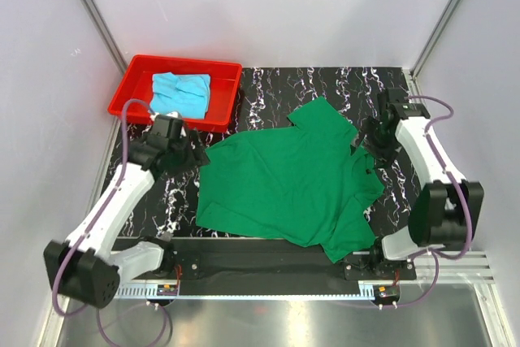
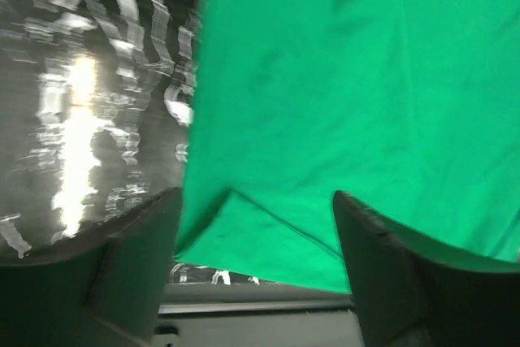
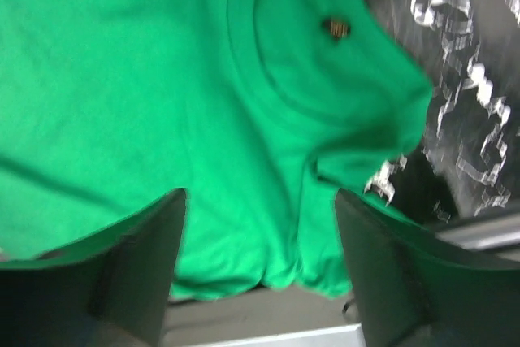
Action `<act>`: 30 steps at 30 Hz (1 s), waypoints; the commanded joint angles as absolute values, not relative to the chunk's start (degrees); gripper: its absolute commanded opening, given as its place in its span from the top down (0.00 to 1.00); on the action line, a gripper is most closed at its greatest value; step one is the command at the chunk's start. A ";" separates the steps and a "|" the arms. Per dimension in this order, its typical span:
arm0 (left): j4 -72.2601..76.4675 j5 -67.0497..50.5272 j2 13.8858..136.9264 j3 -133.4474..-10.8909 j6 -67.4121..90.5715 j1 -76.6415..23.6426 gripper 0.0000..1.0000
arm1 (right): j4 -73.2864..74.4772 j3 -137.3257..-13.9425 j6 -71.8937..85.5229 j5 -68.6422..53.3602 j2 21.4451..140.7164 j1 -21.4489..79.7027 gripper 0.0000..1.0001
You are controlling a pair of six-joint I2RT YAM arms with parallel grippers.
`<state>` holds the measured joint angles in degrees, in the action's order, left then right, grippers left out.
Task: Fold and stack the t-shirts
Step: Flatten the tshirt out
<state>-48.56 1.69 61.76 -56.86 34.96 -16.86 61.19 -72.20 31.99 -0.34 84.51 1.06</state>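
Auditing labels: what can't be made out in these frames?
- Top view: blue t-shirt in red tray, too small to judge its folds.
- Top view: right gripper covers green t-shirt at its collar.
- Right wrist: collar tag blurred, unreadable.
- Left wrist: table pattern smeared by blur.

Red tray [image 1: 123,97] sits at marbled mat's [image 1: 268,95] far-left corner.

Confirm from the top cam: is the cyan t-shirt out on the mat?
No, the cyan t-shirt sits folded inside the red tray, while only the green t-shirt lies spread on the mat.
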 commanded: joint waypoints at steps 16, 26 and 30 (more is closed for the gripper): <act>-38.41 -9.58 97.28 -65.90 30.06 -28.12 0.33 | 51.95 -57.93 30.85 3.78 85.96 0.35 0.50; -39.82 -4.22 114.95 -78.04 31.03 -25.85 0.29 | 50.10 -53.79 30.06 2.73 86.39 -3.87 0.59; -40.25 -4.31 121.18 -83.13 30.06 -21.89 0.30 | 48.35 -54.58 31.20 0.26 88.94 -3.96 0.54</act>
<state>-43.24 -7.55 114.74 -80.99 31.55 -25.61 51.07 -53.71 30.72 1.74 87.88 -3.77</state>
